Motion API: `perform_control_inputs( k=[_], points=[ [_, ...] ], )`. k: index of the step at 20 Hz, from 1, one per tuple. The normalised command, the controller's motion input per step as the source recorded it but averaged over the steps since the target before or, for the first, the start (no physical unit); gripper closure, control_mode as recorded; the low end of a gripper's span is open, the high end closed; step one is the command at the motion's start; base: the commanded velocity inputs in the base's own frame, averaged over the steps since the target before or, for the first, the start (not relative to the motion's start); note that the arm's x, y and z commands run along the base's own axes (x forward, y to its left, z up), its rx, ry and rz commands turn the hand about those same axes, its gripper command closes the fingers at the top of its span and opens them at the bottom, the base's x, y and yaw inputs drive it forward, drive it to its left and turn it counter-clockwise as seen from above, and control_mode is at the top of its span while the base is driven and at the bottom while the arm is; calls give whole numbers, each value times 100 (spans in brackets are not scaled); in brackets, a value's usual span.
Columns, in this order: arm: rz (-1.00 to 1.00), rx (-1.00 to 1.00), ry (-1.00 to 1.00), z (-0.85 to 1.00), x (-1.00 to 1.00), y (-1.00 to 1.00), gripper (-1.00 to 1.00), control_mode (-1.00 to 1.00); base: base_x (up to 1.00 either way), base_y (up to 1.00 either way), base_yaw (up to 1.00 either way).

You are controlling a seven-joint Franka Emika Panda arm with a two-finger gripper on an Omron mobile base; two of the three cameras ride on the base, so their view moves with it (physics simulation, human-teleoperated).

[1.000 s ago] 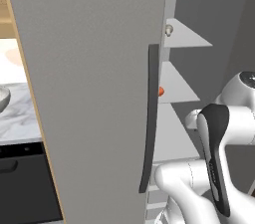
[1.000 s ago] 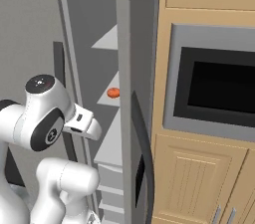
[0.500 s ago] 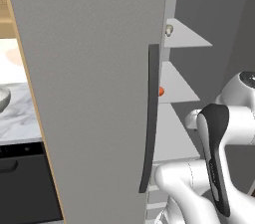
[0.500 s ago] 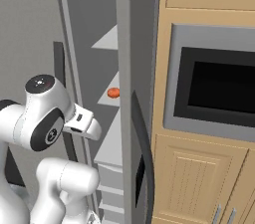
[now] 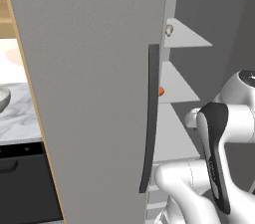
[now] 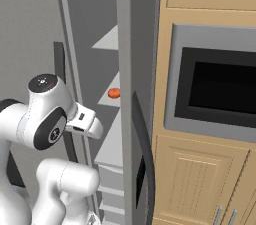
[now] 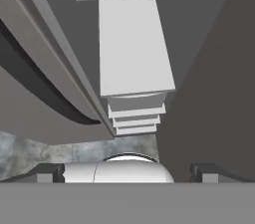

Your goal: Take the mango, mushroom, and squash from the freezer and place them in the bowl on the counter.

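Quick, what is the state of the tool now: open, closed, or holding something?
Tool: open, holding nothing.

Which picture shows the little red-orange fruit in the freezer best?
The right base view: the fruit sits whole and unblocked on a middle shelf of the freezer. In the left base view the door handle hides most of it, leaving a sliver. In the hand view it is cut off by the top edge.

- A rendered home kitchen; a tall grey freezer point(image 5: 94, 93) stands open, pale shelves point(image 6: 112, 96) inside;
- a built-in oven point(image 6: 212, 89) sits in light wood cabinets point(image 6: 200, 179);
- a white marble surface point(image 5: 20, 118) carries a silvery bowl point(image 5: 3, 98)
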Motion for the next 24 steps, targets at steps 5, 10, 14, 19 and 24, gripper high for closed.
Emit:
perform_control_inputs(
  k=[5, 10, 14, 19, 24],
  points=[
    [1, 0, 0, 0, 17, -13, -100, -100, 0, 0, 0],
    [0, 0, 2, 0, 28, -2, -100, -100, 0, 0, 0],
    [0, 0, 1, 0, 45, -9, -100, -100, 0, 0, 0],
    [-1, 0, 1, 0, 48, -5, -100, -100, 0, 0, 0],
    [-1, 0, 3, 0, 53, -14, -100, -100, 0, 0, 0]
  ],
)
